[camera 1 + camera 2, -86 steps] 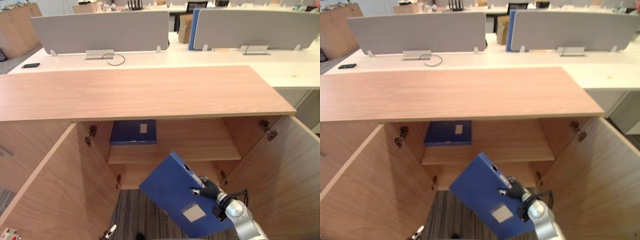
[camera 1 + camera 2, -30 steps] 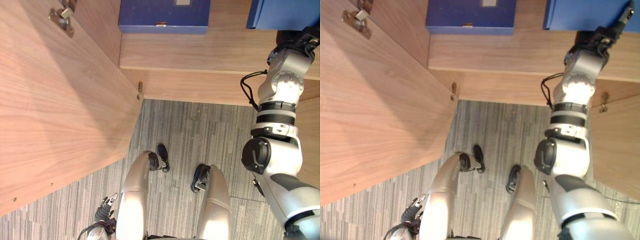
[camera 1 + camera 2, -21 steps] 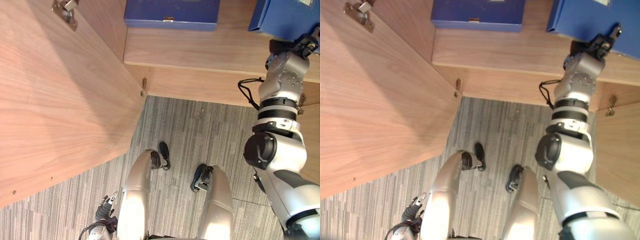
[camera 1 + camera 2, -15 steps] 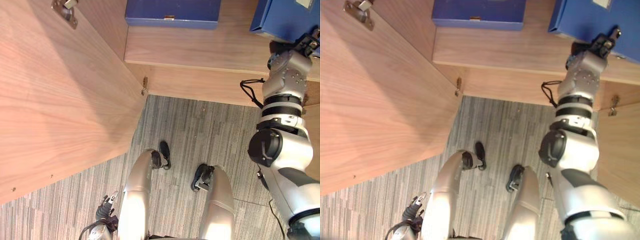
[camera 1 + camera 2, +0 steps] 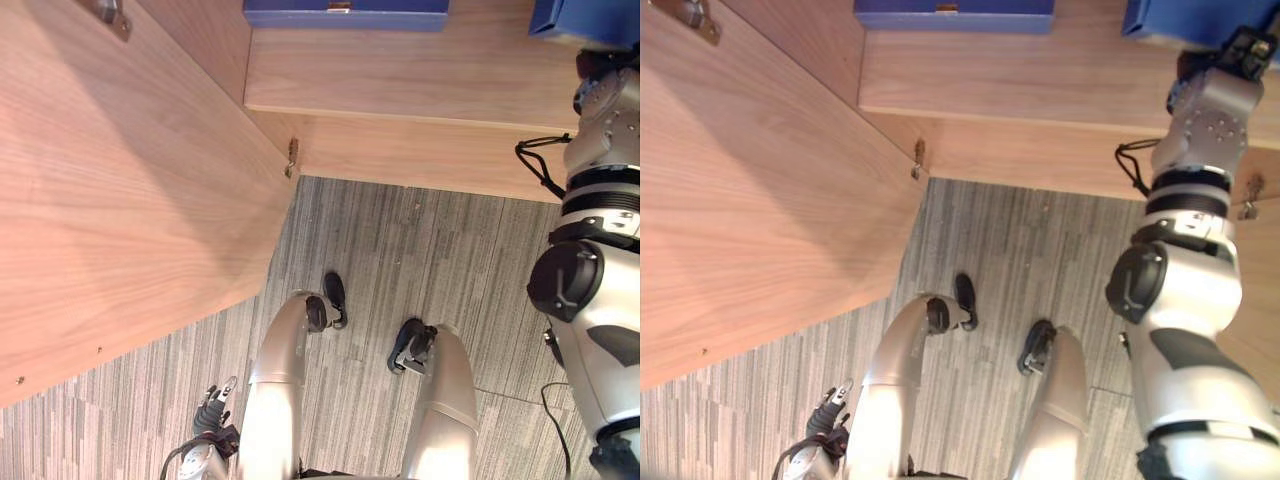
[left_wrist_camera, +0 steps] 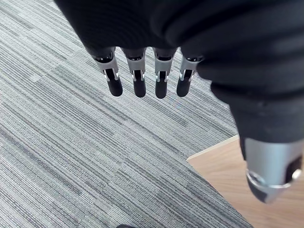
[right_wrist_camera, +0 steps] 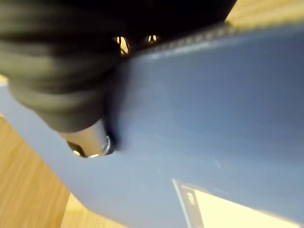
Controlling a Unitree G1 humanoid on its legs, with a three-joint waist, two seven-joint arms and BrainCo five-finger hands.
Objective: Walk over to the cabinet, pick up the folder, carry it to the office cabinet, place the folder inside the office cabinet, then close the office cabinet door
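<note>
Right hand (image 5: 1238, 55) up at the front of the shelf, pinching the blue folder (image 5: 1190, 15): thumb (image 7: 88, 142) pressed on its cover in the wrist view, fingers hidden behind the far side. Cannot tell whether the folder already rests on the board or hangs just above it.

Biggest in view: the open left door (image 5: 750, 200) of the office cabinet (image 5: 1060, 150), swung wide toward the robot. Next, the wooden shelf (image 5: 1020, 70) across the top, then grey striped carpet (image 5: 1040, 260) below. On that shelf, well to the left of the held one, a second blue folder (image 5: 955, 15) lying flat. Small hinge plate (image 5: 917, 158) on the cabinet wall under the shelf. Left hand (image 6: 138, 83) hanging low over the carpet, fingers straight and side by side, holding nothing.

Likely step: setting the folder in. Risks from here:
- letting go with too much of the folder past the shelf's front edge, so it tips onto the carpet or blocks the door
- losing the pinch if the wrist turns
- catching a corner on the board while pushing in

Worth seating it fully before releasing.
</note>
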